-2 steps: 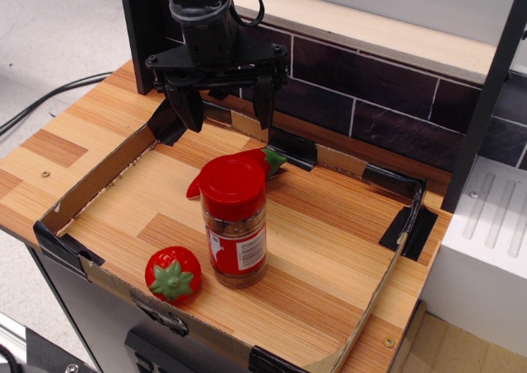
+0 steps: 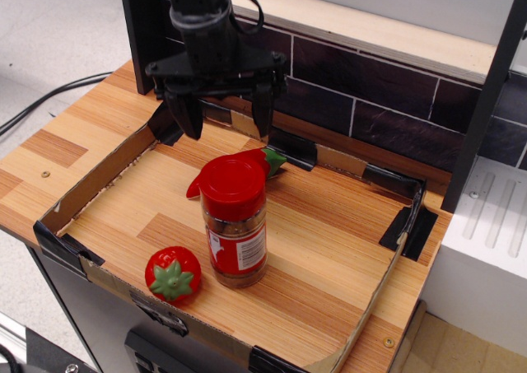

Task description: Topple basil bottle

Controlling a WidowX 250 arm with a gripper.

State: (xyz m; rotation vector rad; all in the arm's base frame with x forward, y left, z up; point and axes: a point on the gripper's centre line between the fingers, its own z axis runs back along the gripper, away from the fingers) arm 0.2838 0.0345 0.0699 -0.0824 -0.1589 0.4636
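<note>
Your gripper point(image 2: 224, 119) hangs over the tray's back edge with both fingers spread wide, pointing down, nothing between them. In front of it and lower, the basil bottle point(image 2: 235, 221) stands upright mid-tray: clear jar, wide red cap, red-and-white label, brownish stuff inside. You've got one bottle, one toy chili pepper point(image 2: 268, 160) peeking out just behind it, and one toy strawberry point(image 2: 173, 274) just beside its base on the cardboard-edged wooden tray point(image 2: 329, 249).

No legible text on basil bottle point(image 2: 235, 225) label
</note>
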